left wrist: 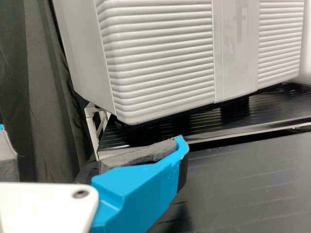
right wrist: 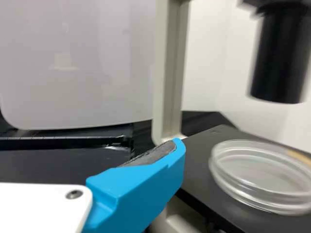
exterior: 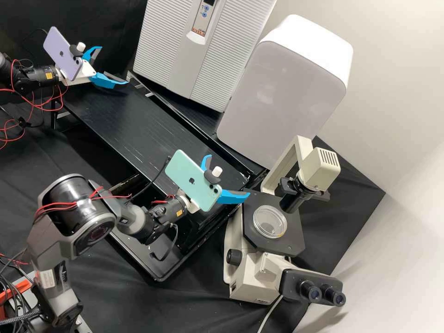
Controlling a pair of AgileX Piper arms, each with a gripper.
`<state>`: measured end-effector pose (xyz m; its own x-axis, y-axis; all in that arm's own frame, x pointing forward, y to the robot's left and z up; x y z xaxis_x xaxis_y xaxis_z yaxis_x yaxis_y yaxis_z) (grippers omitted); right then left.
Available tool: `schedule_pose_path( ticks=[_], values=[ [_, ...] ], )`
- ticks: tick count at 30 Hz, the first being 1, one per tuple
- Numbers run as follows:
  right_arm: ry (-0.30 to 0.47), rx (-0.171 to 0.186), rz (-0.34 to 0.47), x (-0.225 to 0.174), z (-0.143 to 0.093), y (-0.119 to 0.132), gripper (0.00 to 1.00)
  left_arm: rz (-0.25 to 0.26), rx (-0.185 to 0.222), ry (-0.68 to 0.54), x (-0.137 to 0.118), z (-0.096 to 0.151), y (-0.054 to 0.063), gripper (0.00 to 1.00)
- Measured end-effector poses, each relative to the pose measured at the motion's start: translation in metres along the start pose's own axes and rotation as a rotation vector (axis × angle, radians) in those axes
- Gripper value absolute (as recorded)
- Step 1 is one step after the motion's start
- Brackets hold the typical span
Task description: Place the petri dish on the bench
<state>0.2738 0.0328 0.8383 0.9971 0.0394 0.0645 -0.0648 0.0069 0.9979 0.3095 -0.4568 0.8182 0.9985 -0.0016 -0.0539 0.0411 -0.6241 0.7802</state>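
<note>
Sitting on the microscope [exterior: 249, 284] stage [exterior: 292, 233] in the high view, the petri dish [exterior: 269, 221] is near the right gripper [exterior: 229, 176], its fingers [exterior: 233, 197] apart; the left gripper [exterior: 113, 65], also spread, is well away. The left wrist view details a ribbed cabinet [left wrist: 160, 58]; the right, a gap between finger and dish.

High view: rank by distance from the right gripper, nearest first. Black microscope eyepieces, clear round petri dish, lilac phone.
1. Clear round petri dish, on the black stage.
2. Black microscope eyepieces, past the dish.
3. Lilac phone, mounted on the left gripper.
</note>
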Motion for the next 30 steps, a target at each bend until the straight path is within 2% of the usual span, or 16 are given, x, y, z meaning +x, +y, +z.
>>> schedule_pose_path(
  ticks=[6,11,16,17,21,26,30],
  values=[
    [0.037,-0.005,0.051,-0.031,-0.001,0.01,1.0,0.0,0.0,0.0,0.0,0.0,0.0,1.0],
    [0.027,-0.013,0.068,-0.045,0.007,0.013,1.0,0.0,0.0,0.0,0.0,0.0,0.0,1.0],
    [-0.05,-0.027,0.102,-0.048,0.025,0.017,1.0,0.0,0.0,0.0,0.0,0.0,0.0,1.0],
    [-0.078,-0.046,0.11,-0.048,0.031,0.018,1.0,0.0,0.0,0.0,0.0,0.0,0.0,1.0],
    [-0.15,-0.073,0.151,-0.051,0.046,0.022,1.0,0.0,0.0,0.0,0.0,0.0,0.0,1.0],
    [-0.177,-0.093,0.18,-0.052,0.052,0.026,1.0,0.0,0.0,0.0,0.0,0.0,0.0,1.0],
    [-0.197,-0.112,0.166,-0.051,0.057,0.022,1.0,0.0,0.0,0.0,0.0,0.0,0.0,1.0]
  ],
)
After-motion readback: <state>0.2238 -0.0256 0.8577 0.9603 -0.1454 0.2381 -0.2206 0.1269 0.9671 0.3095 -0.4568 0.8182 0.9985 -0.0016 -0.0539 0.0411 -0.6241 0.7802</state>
